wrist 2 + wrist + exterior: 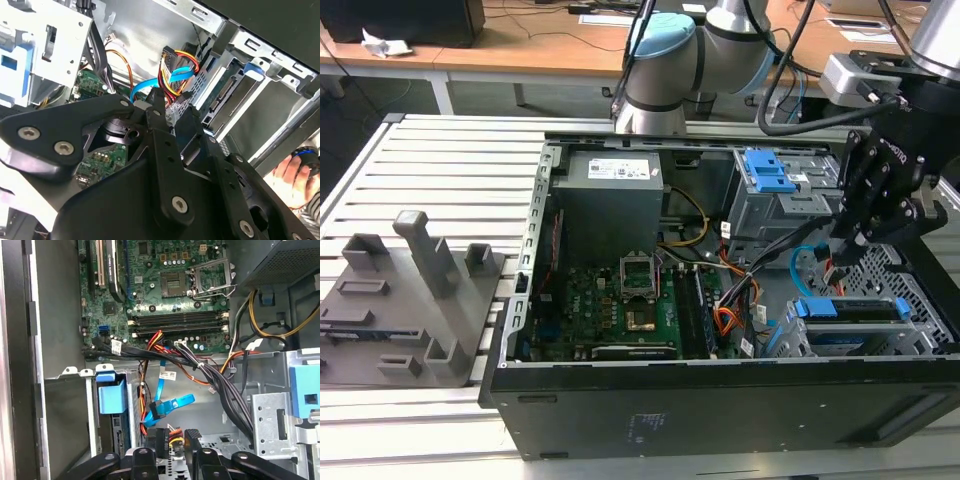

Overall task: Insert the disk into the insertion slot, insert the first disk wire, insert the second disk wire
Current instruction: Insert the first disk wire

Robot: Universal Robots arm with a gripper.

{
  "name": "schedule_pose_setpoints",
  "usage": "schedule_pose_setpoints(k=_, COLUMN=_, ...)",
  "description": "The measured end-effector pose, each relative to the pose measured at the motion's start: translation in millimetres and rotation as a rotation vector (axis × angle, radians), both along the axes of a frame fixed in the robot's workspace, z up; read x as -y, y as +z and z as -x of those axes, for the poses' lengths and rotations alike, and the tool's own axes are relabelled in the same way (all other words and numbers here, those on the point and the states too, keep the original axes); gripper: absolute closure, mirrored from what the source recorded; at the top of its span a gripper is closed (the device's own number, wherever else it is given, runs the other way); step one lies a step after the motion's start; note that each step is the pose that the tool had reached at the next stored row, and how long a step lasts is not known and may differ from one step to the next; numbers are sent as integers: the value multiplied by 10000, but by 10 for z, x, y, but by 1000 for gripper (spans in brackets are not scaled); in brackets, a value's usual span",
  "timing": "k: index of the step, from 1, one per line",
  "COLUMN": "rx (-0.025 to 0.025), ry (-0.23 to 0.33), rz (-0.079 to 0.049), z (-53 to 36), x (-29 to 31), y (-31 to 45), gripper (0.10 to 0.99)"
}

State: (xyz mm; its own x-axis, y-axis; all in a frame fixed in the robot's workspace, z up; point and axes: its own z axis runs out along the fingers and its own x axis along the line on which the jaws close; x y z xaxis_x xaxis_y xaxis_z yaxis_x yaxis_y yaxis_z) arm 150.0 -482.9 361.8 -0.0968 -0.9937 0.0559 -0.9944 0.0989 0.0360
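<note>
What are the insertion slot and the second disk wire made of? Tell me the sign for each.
The insertion slot: likely sheet metal, dull silver; punched holes and thin folded edges. The second disk wire: probably plastic-sheathed, smooth light blue; it bends in a flat loop.

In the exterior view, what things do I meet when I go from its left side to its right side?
From its left: grey fixture plate → power supply → blue latch on the drive bay → the robot's hand.
</note>
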Motion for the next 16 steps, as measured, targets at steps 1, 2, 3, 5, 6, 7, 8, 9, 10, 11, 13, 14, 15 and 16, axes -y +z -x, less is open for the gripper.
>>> schedule_pose_setpoints(k=1, rx=-1, ry=0, rz=27, z=0, x=1, y=-10, gripper=725)
schedule_pose_setpoints(k=2, rx=0, ry=0, rz=52, z=0, x=5, y=-40, gripper=725)
schedule_pose_setpoints(k=3, rx=0, ry=0, rz=64, z=-1, x=6, y=-52, gripper=725)
schedule_pose_setpoints(k=5, rx=-1, ry=0, rz=112, z=0, x=8, y=-66, gripper=725)
schedule_pose_setpoints(k=6, rx=-1, ry=0, rz=139, z=0, x=9, y=-71, gripper=725)
schedule_pose_setpoints(k=7, rx=0, ry=-1, rz=163, z=0, x=9, y=-76, gripper=725)
schedule_pose_setpoints(k=8, rx=0, ry=-1, rz=169, z=0, x=10, y=-75, gripper=725)
schedule_pose_setpoints(k=9, rx=0, ry=0, rz=178, z=0, x=9, y=-76, gripper=725)
schedule_pose_setpoints(k=10, rx=-1, ry=0, rz=186, z=0, x=9, y=-76, gripper=725)
schedule_pose_setpoints(k=11, rx=-1, ry=0, rz=191, z=0, x=9, y=-76, gripper=741)
schedule_pose_setpoints(k=13, rx=-1, ry=0, rz=203, z=0, x=9, y=-76, gripper=867)
schedule_pose_setpoints(k=14, rx=-1, ry=0, rz=213, z=0, x=9, y=-76, gripper=922)
schedule_pose_setpoints(k=15, rx=-1, ry=0, rz=221, z=0, x=9, y=-76, gripper=922)
schedule_pose_setpoints(k=16, rx=-1, ry=0, rz=226, z=0, x=9, y=-76, gripper=922)
